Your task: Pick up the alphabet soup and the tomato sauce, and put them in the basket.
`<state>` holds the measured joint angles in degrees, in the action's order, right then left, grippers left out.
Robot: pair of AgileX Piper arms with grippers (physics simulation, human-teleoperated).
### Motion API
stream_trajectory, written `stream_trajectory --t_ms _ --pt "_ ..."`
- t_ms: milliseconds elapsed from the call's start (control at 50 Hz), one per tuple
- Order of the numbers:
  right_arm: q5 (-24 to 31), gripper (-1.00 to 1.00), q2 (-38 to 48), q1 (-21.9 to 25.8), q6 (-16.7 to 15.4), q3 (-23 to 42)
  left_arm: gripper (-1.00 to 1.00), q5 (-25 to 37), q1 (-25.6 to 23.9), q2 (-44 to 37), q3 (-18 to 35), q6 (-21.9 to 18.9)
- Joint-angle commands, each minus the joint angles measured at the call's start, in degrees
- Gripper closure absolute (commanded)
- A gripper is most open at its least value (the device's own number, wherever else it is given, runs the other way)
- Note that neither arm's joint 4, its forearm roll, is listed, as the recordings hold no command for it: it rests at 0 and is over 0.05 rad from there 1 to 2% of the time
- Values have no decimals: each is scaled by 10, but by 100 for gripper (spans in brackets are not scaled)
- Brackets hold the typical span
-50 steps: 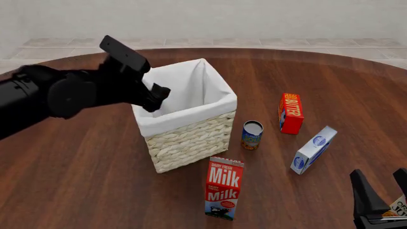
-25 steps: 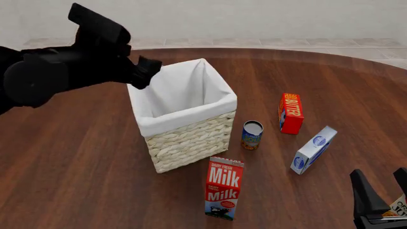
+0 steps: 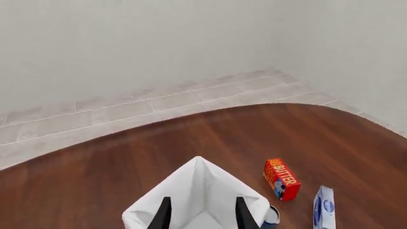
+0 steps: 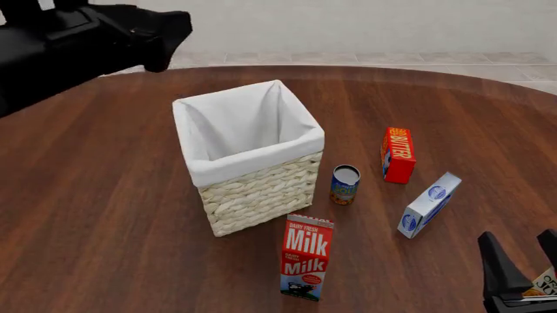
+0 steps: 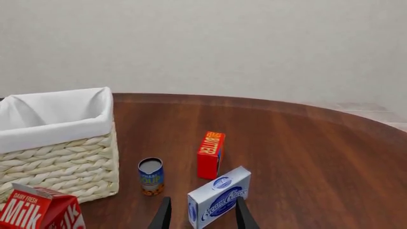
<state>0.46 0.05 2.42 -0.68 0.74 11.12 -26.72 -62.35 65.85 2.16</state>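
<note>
The alphabet soup (image 4: 345,184) is a blue-and-orange can with a silvery top. It stands upright on the table just right of the basket (image 4: 261,195) and also shows in the right wrist view (image 5: 151,176). The tomato sauce is out of view in every frame. My left gripper (image 4: 164,36) is high above the table, left of the basket. Its fingers (image 3: 164,215) are open, with nothing between them, over the white liner (image 3: 197,191). My right gripper (image 4: 520,259) is open and empty at the near right edge, well short of the soup can.
A milk carton (image 4: 306,256) stands in front of the basket. A red butter box (image 4: 398,154) and a blue-white cream cheese box (image 4: 429,205) lie right of the soup can. The cream cheese box (image 5: 219,196) is just ahead of my right gripper's fingers.
My left arm has risen and drawn back up and to the left, from over the basket's left rim to high above the table. The right arm and the objects have not moved.
</note>
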Motion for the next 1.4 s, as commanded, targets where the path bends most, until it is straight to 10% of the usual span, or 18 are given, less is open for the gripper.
stream_trajectory --t_ms 20,460,1020,1400 --pt "1 -100 0 3 0 -1 -100 -32 2 52 -4 68" --pt "14 -100 10 31 -1 21 -100 -129 74 162 -54 258" --pt "43 -100 139 110 6 188 -100 -149 78 175 -79 283" --pt "62 -100 255 177 -55 312 -100 -155 77 174 -87 293"
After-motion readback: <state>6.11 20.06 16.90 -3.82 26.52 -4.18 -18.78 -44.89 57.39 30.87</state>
